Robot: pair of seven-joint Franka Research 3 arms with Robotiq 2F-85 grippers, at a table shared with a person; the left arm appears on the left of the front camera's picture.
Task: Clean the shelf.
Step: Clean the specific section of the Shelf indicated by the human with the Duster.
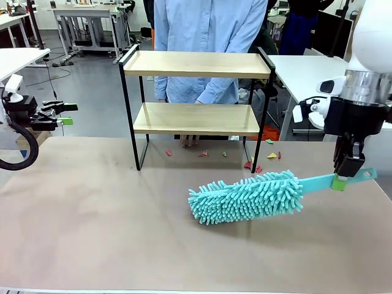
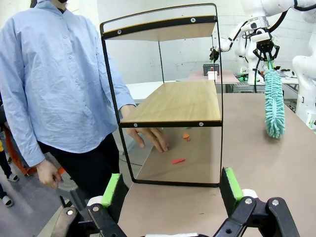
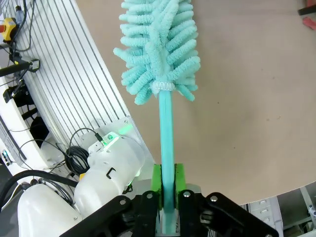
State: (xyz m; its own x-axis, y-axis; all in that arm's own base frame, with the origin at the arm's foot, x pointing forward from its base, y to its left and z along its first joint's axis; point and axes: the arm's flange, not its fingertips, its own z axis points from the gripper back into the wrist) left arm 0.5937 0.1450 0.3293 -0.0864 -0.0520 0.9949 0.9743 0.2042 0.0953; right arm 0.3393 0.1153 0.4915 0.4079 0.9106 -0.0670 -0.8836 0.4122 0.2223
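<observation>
The right end effector (image 1: 343,178) is clamping the teal duster (image 1: 245,197) above the desk (image 1: 92,214); the left end effector (image 1: 68,114) is hovering left of the shelf (image 1: 196,64), spread apart.

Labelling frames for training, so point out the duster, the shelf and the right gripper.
duster (image 1: 245,197), front view, fluffy teal head.
shelf (image 1: 196,64), front view, top board.
right gripper (image 3: 168,181), right wrist view, midway between its fingertips.

Nothing legible from where I stand: no text, label, brand, number or sign can be read.
</observation>
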